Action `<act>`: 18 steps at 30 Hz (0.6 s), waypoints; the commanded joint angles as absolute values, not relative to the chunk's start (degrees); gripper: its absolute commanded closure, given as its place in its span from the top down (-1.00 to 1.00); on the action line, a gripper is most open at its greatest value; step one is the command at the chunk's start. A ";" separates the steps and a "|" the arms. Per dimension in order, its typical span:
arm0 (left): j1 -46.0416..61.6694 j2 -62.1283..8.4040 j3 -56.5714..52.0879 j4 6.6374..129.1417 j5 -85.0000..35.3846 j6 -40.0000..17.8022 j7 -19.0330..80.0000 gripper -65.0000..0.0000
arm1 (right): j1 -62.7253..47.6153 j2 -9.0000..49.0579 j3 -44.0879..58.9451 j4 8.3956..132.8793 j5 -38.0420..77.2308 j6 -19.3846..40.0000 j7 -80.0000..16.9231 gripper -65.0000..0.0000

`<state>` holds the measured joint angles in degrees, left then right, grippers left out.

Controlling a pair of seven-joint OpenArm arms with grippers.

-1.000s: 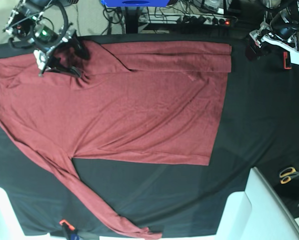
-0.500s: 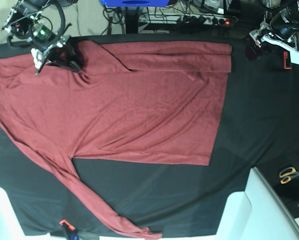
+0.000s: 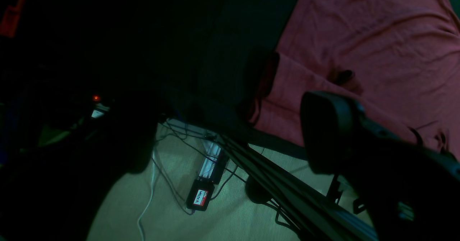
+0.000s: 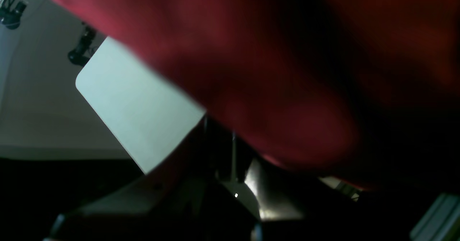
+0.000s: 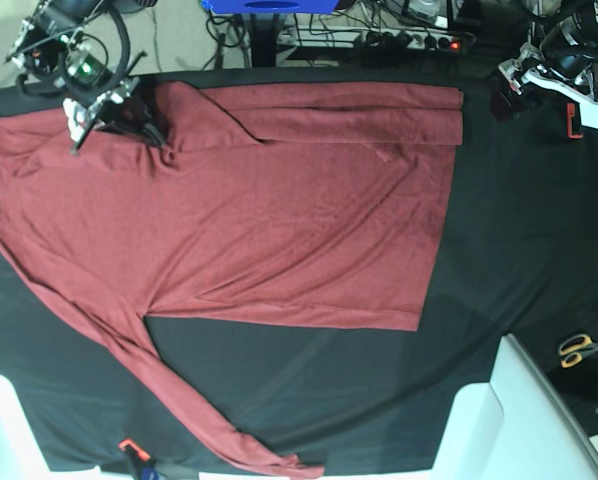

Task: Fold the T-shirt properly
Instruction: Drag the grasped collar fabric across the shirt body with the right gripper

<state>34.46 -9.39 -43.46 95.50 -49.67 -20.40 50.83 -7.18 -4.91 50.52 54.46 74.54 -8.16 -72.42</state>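
Your right claw [image 5: 144, 125] was clenched on the T-shirt [image 5: 279, 220] by the counter's [image 5: 519, 250] far left corner; the left claw [image 5: 509, 100] hung released. The fold had begun; next, carry that cloth across.

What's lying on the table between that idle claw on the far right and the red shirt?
Nothing: in the base view only bare black table cloth separates the left claw from the T-shirt.
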 commanded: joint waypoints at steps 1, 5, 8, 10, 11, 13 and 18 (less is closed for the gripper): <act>35.03 -10.07 -44.00 96.22 -50.51 -20.70 50.15 0.85 | -6.20 -4.97 50.33 54.46 74.59 -9.45 -72.92 -0.98; 35.21 -10.07 -44.00 96.22 -50.51 -20.70 50.15 0.85 | -4.88 -4.97 50.24 54.46 74.42 -9.54 -72.92 -0.98; 35.21 -10.07 -44.00 96.22 -50.51 -20.70 50.15 0.85 | -3.65 -4.97 50.15 54.55 74.42 -9.54 -72.92 -0.98; 35.21 -10.07 -44.00 96.22 -50.51 -20.70 50.15 0.85 | -3.21 -4.26 50.15 55.43 74.33 -9.98 -72.92 -0.98; 35.21 -10.07 -44.00 96.22 -50.51 -20.70 50.15 0.85 | -3.12 -4.18 50.15 56.22 74.33 -10.95 -73.01 -0.98; 35.21 -10.07 -44.00 96.22 -50.51 -20.70 50.15 0.85 | -3.12 -4.09 50.15 57.98 74.68 -13.23 -73.19 -0.98; 35.03 -10.07 -44.00 96.22 -50.51 -20.70 50.15 0.85 | -5.23 -4.35 50.15 63.34 74.68 -13.93 -74.51 -0.98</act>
